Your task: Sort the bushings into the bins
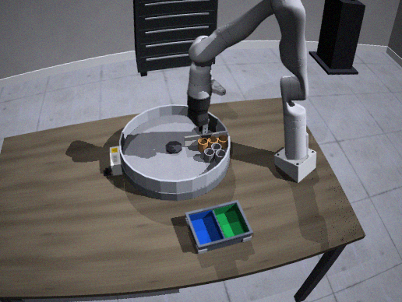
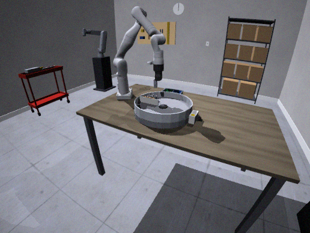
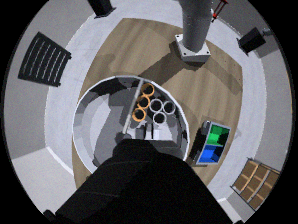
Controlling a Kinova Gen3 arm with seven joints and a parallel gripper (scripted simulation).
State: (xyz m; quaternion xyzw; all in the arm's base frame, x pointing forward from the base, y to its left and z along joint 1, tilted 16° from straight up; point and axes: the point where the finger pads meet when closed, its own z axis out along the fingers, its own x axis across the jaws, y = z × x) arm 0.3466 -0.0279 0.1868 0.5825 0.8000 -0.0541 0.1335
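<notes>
The grey walled turntable (image 1: 174,149) sits mid-table. Several bushings cluster at its right rim: three bronze ones (image 1: 212,141) toward the back and three steel ones (image 1: 215,152) in front of them. My gripper (image 1: 203,128) hangs point-down just above the turntable's back right part, a little behind and left of the bronze bushings, with its fingers narrow and nothing between them. In the exterior view it (image 2: 155,83) is above the turntable's far rim. The wrist view shows the bronze (image 3: 141,104) and steel (image 3: 160,108) bushings; my fingers are hidden by a dark mass.
The bin stands at the table's front, with a blue half (image 1: 204,227) and a green half (image 1: 230,220). A dark hub (image 1: 173,147) marks the turntable's centre and a grey fence (image 1: 195,137) lies beside the bushings. A small motor box (image 1: 115,155) sits on its left.
</notes>
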